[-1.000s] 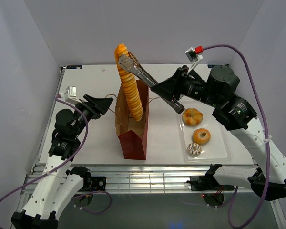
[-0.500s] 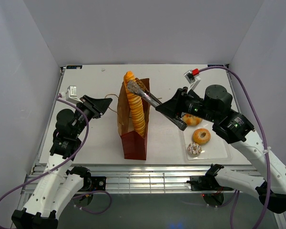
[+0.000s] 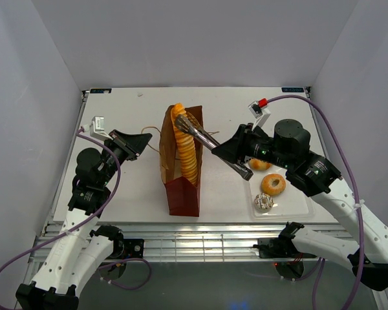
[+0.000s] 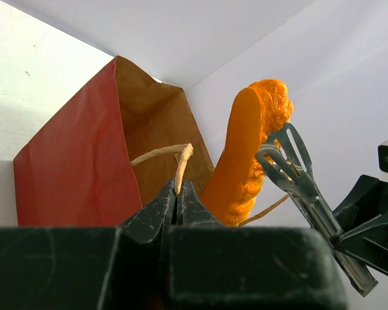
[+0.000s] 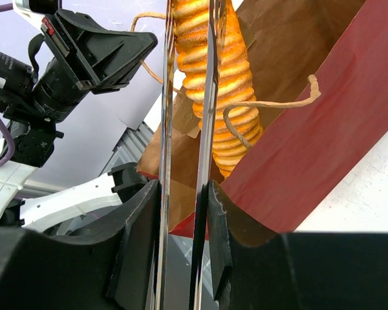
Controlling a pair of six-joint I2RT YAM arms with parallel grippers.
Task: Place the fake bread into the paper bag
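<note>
The paper bag (image 3: 181, 187) stands upright mid-table, mouth up. The long ridged loaf (image 3: 184, 145) stands lengthwise in it, its top poking above the rim. Metal tongs (image 3: 210, 139) pinch the loaf near its top, and my right gripper (image 3: 229, 152) is shut on the tongs' arms (image 5: 167, 129). My left gripper (image 3: 141, 139) is shut on the bag's twine handle (image 4: 181, 158), its jaws (image 4: 178, 187) pressed together on the string. Two ring buns (image 3: 273, 185) (image 3: 260, 164) and a small whitish pastry (image 3: 263, 201) lie on the clear tray (image 3: 301, 197); my right arm partly covers the farther bun.
The tray sits at the table's right, under my right arm. The bag's other twine handle (image 5: 271, 103) loops across the loaf (image 5: 213, 77). White walls close in the table on three sides.
The tongs have lowered the loaf from high above the bag down into its mouth. My left gripper has closed on the twine handle.
</note>
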